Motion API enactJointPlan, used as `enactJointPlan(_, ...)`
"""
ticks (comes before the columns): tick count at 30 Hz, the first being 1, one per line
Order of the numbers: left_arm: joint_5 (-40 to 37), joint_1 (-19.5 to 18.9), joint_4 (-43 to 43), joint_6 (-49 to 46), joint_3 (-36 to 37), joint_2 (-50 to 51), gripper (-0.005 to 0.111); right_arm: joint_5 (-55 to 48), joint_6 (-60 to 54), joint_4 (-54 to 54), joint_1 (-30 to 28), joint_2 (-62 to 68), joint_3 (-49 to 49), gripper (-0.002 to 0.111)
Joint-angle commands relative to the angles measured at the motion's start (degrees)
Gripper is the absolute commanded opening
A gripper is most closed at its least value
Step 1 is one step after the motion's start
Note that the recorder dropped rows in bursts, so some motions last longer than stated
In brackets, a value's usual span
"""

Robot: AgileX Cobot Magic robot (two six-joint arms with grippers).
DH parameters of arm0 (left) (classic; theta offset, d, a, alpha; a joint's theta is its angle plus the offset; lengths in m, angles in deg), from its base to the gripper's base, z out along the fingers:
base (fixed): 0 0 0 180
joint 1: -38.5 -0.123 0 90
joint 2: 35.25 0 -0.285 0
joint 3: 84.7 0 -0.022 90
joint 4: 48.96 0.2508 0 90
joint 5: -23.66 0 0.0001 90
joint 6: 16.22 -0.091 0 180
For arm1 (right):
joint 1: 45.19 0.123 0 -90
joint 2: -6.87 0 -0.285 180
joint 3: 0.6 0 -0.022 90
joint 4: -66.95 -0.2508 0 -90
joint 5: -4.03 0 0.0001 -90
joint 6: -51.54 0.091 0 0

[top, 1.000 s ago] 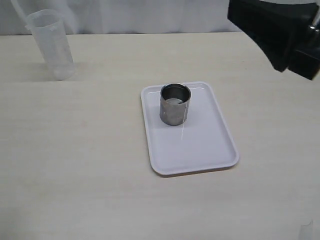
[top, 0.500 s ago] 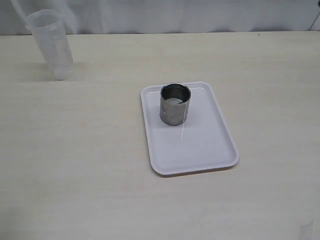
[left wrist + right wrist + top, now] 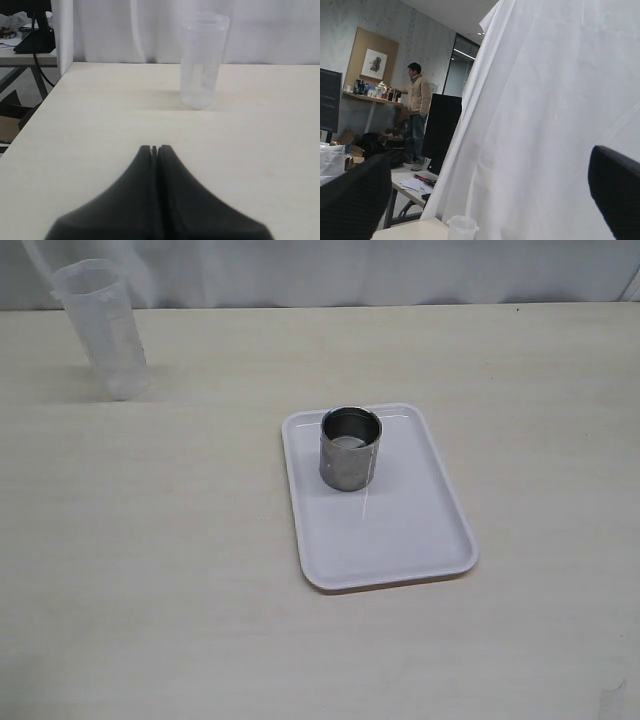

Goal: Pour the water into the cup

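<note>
Cup (image 3: 350, 452) stands near far rim of tray (image 3: 400, 540) — left gripper (image 3: 154, 148) closed, right gripper (image 3: 490, 192) wide.

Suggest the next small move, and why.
Probably just park both arms. The short shiny steel cup on the white rectangular tray already holds a pale pool of water; the tall translucent plastic beaker stands upright, apart from the shut left gripper; the open right gripper points off-table.

Your robot's hands — plain matte black, both of them.
Your left hand (image 3: 155, 148) shows two smooth black fingers (image 3: 132, 200), each narrow at the tip and flaring in a curve to a broad base. Your right hand (image 3: 492, 165) shows two rounded dark fingers (image 3: 355, 195) — out of focus, their surfaces too blurred for finer detail.
</note>
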Motion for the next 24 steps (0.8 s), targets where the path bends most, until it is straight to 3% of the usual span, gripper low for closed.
enactJointPlan(1,0.7,0.0,-0.3,0.4,0.2,-0.2,0.0,-0.4,0.3,0.4,0.0,-0.3,-0.5,0.11)
enactJointPlan(5,0.7,0.0,-0.3,0.4,0.2,-0.2,0.0,-0.4,0.3,-1.1,0.0,-0.3,-3.9,0.11)
enactJointPlan(10,0.7,0.0,-0.3,0.4,0.2,-0.2,0.0,-0.7,0.3,-15.2,0.0,-3.2,-12.9,0.11)
enactJointPlan(12,0.7,0.0,-0.3,0.4,0.2,-0.2,0.0,-5.2,-6.8,-18.3,0.0,-5.5,-15.7,0.11)
enactJointPlan(17,0.7,0.0,-0.3,0.4,0.2,-0.2,0.0,-13.4,-37.6,-42.9,0.0,-12.2,-20.5,0.11)
enactJointPlan(24,0.7,0.0,-0.3,0.4,0.2,-0.2,0.0,-23.3,-58.4,-49.5,0.0,-19.2,-20.9,0.11)
